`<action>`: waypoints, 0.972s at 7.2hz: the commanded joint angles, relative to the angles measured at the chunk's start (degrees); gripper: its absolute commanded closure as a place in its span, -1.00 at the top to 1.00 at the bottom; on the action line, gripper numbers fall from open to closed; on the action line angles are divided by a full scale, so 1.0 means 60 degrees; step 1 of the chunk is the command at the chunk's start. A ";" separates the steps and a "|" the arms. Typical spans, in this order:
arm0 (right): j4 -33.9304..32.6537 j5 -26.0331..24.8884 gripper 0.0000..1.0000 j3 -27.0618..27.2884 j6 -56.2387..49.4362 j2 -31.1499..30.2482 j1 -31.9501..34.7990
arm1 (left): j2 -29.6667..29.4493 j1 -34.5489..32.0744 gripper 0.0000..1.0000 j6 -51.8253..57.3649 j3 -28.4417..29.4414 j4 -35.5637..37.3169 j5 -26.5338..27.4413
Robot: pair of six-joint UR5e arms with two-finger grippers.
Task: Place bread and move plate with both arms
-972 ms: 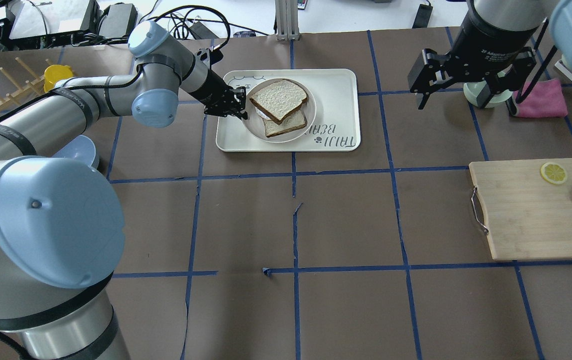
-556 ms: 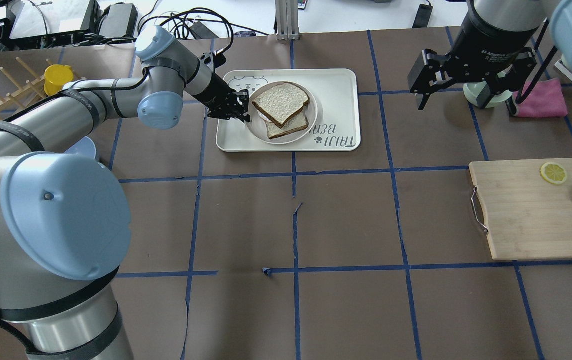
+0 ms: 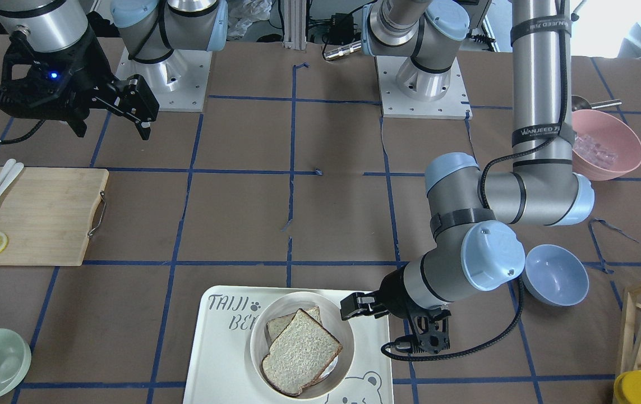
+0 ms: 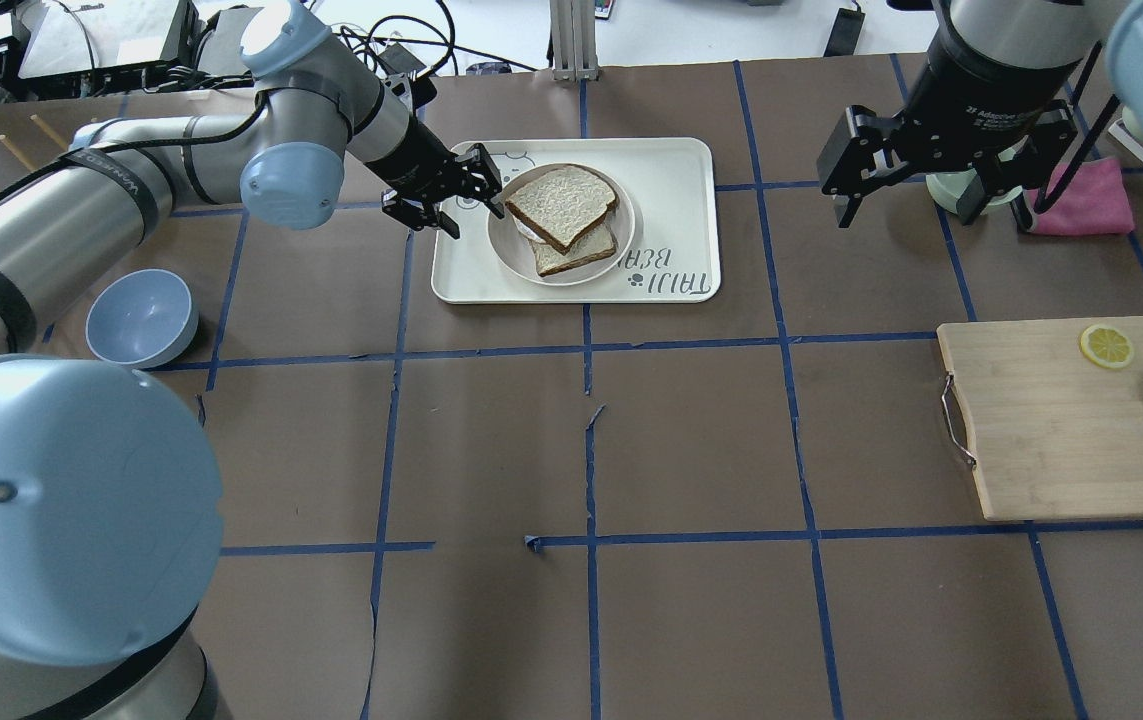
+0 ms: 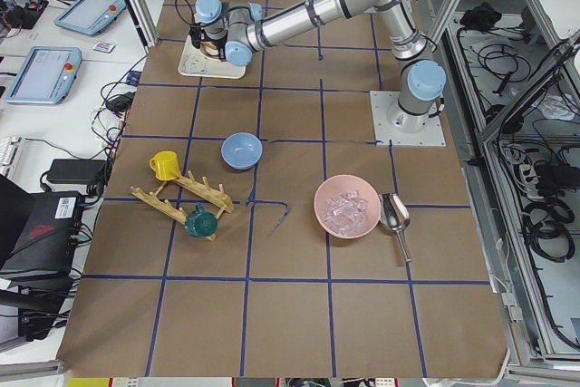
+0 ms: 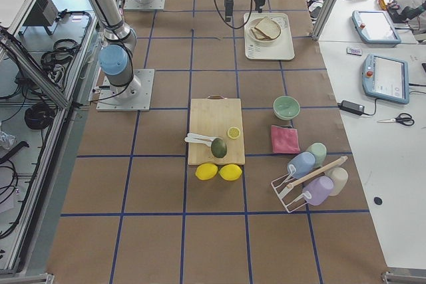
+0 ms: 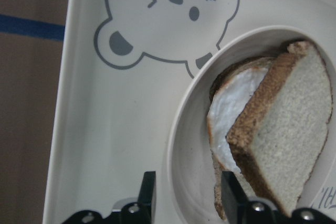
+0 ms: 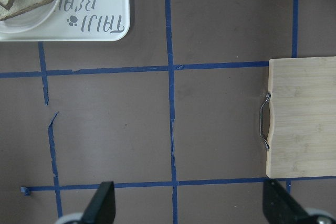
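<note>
- Bread (image 4: 561, 205) is stacked on the plate (image 4: 509, 250), upper middle, inside the tray (image 4: 671, 170).
- Left gripper (image 4: 476, 200) is spread at the plate's rim; right gripper (image 4: 936, 215) is spread too, upper right.
- Egg white (image 7: 231, 114) is shown plainly by the left wrist view.

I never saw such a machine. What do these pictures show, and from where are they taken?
Two robot arms stand at a table, each ending in a black two-finger gripper. Cameras look from overhead, the front, both table ends and each wrist. A cream tray carries a round white plate with a plain bread slice atop another. A wooden cutting board lies aside. The left gripper is open over the plate's rim; the right gripper hangs open over the table. Nothing is held.
</note>
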 commanded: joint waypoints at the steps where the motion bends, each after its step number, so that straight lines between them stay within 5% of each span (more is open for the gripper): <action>1: 0.0041 0.0004 1.00 -0.0010 -0.0023 -0.0010 -0.0011 | 0.1772 -0.0042 1.00 0.0018 -0.0011 -0.2310 0.0635; 4: 0.0056 0.0033 1.00 -0.0011 -0.0052 -0.0025 -0.0011 | 0.4014 -0.0028 1.00 0.0047 -0.0011 -0.4861 0.1179; 7: 0.0100 0.0122 1.00 0.0004 -0.0052 -0.0171 0.0003 | 0.5250 -0.0042 1.00 0.0164 -0.0434 -0.5456 0.2205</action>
